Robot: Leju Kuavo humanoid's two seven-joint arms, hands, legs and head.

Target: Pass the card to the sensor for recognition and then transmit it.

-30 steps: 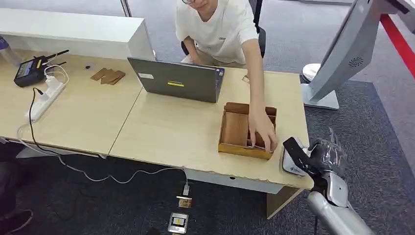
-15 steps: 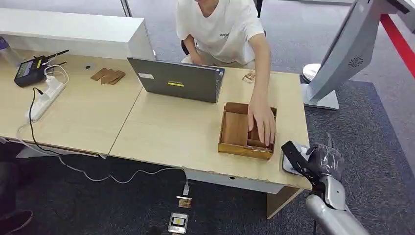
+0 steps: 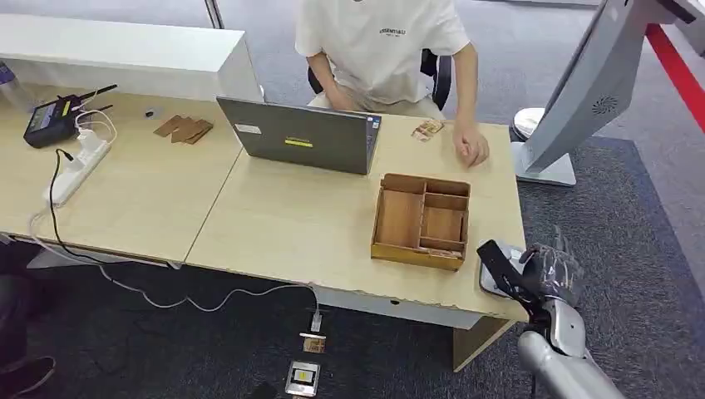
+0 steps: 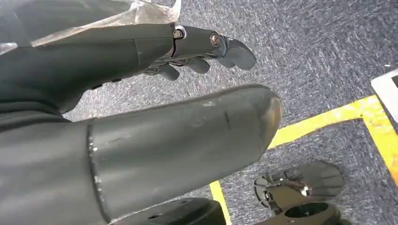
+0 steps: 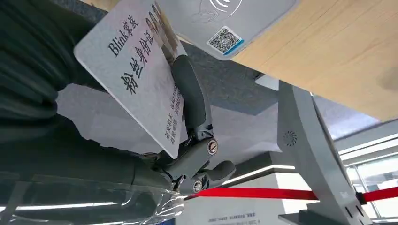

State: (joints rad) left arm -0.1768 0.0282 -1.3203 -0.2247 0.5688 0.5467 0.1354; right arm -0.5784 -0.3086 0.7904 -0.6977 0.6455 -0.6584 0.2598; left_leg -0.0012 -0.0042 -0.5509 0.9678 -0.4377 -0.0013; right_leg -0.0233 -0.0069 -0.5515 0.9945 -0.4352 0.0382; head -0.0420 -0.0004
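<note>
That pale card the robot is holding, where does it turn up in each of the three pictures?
Head view: card at lower right, seen edge-on and dark, held by the right hand.
Right wrist view: card at upper left.
Left wrist view: not in it.
Shared landmark: grey sensor pad.

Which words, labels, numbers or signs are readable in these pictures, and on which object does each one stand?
"Blink家装" and "粉丝身份证": on the light grey card that the right hand holds.
Small print along that card's edge: too small to read.
QR code label and a wave-shaped contactless sign: on the grey sensor pad; code not readable.
Small dark print on the person's white T-shirt: too blurred.
Yellow and white stickers on the grey laptop lid: unreadable.
</note>
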